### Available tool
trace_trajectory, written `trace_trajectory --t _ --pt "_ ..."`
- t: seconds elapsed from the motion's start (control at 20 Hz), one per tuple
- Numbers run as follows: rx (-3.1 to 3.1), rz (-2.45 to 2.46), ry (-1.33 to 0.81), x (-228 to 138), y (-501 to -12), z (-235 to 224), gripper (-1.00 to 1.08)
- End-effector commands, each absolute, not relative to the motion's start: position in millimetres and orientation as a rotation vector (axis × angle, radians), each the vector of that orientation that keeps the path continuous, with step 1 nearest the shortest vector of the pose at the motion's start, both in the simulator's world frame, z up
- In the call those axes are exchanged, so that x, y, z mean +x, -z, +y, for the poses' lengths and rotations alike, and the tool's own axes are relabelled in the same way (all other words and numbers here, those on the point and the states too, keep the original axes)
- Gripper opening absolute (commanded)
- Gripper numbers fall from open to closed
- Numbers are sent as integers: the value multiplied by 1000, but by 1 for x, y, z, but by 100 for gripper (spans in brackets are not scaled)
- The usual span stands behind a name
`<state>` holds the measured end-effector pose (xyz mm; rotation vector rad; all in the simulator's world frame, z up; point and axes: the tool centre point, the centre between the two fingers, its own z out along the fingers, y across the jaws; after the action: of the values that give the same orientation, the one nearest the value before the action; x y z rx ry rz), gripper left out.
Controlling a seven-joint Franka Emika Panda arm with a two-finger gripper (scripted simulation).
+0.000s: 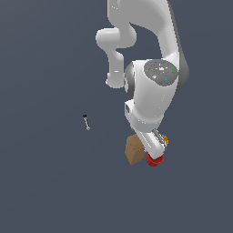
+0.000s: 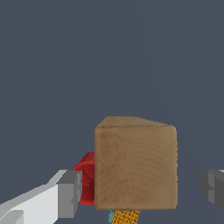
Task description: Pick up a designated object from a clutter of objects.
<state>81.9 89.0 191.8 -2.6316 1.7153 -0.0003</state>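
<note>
The tan box (image 2: 135, 164) is seen in the wrist view standing directly between the two grey fingertips of the claw (image 2: 142, 190); the claw is spread wide, with one fingertip (image 2: 70, 192) close beside one side of the box and the other fingertip (image 2: 213, 187) clearly apart from the opposite side; nothing is held yet. In the exterior view the box (image 1: 134, 150) lies on the dark tabletop (image 1: 45, 182) right under the lowered wrist, partly hidden by the arm (image 1: 150, 91). The small red bowl (image 2: 86, 177) is pressed close against the box on the side of the nearer fingertip, and the orange-speckled item (image 2: 127, 216) peeps out beyond the box's edge; the thin stick-like tool (image 1: 86, 121) lies well apart, toward the exterior view's left. The box appears off-centre in the gap, so closing would probably be met first on the bowl's side; the bowl could be nudged or pinched. How far down the box the fingertips reach cannot be told.
</note>
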Motion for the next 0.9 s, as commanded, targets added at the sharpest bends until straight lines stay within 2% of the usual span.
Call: trace_trajectory --t 0.0,0.4,0.7,0.75,0.85 --pt "-2632 1716 0 82 -187 89 100" --pt "-2629 1720 0 81 -151 89 100" --pt "-2628 1721 0 82 -143 89 100" --pt "-2628 1721 0 82 -143 89 -100" --pt "-2628 1721 0 82 -143 89 -100"
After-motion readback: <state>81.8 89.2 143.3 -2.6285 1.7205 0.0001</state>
